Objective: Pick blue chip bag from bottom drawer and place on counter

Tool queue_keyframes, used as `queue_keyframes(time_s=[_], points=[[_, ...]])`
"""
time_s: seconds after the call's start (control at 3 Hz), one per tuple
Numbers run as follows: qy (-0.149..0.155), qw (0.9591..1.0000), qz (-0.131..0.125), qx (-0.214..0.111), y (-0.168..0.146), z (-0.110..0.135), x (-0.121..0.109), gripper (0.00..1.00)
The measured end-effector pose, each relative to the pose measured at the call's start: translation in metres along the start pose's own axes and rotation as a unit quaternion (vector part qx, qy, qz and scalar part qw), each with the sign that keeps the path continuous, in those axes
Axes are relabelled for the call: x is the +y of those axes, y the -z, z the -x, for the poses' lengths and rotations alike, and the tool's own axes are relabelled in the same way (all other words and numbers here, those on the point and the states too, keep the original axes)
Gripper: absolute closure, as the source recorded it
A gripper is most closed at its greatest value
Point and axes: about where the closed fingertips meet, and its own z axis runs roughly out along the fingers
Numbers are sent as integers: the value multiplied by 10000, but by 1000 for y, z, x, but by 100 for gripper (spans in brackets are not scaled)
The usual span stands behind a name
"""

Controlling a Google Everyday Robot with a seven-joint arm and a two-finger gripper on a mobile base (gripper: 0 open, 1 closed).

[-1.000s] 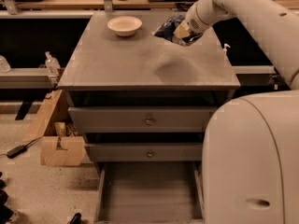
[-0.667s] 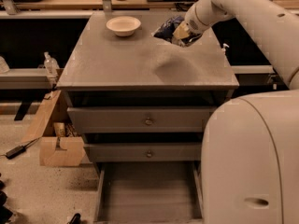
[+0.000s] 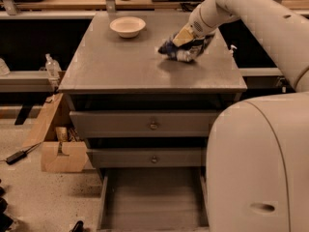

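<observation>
The blue chip bag [image 3: 187, 50] is crinkled dark-blue foil and sits low over the right rear part of the grey counter [image 3: 120, 64], at or just above its surface, with its shadow right beneath it. My gripper [image 3: 184, 38] comes in from the upper right and is open over the top of the bag. The bottom drawer [image 3: 152, 202] stands pulled out below the cabinet, and its grey floor shows bare.
A cream bowl [image 3: 127, 26] stands at the counter's rear left. Two knobbed drawers [image 3: 153, 125] are shut. My white base [image 3: 260, 168] fills the lower right. A wooden box [image 3: 60, 153] and a bottle [image 3: 52, 65] are to the cabinet's left. Wooden benches lie behind.
My gripper has opened and the blue chip bag has come down, from held above the counter to at or just above its surface. The bowl and drawers have not moved.
</observation>
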Motion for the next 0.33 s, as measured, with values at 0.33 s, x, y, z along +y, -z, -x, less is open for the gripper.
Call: queue_keyframes(time_s=[0.33], points=[[2, 10000, 20, 9, -3, 0, 2, 0]])
